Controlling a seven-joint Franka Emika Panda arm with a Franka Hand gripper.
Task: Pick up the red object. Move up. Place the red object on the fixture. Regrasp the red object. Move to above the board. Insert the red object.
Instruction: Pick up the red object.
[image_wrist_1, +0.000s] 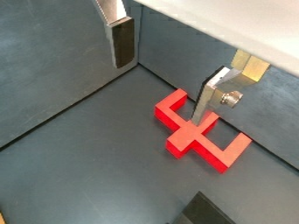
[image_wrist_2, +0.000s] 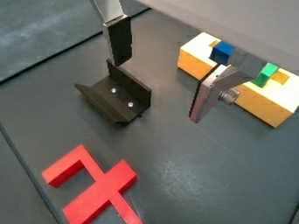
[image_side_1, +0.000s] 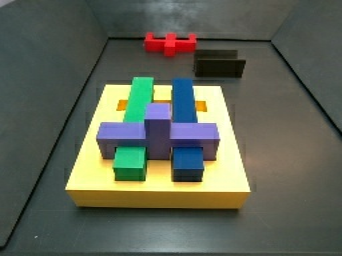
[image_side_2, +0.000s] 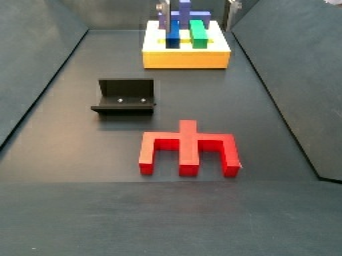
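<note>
The red object lies flat on the dark floor, apart from everything; it also shows in a wrist view and in both side views. My gripper hangs above the floor, open and empty, with the red object below and beyond one finger. The same open gripper shows the black fixture under the other finger. The fixture stands beside the red object. The yellow board carries green, blue and purple blocks.
Dark walls enclose the floor on all sides. A floor seam and a dark wall run close behind the red object. The gripper does not show clearly in the side views.
</note>
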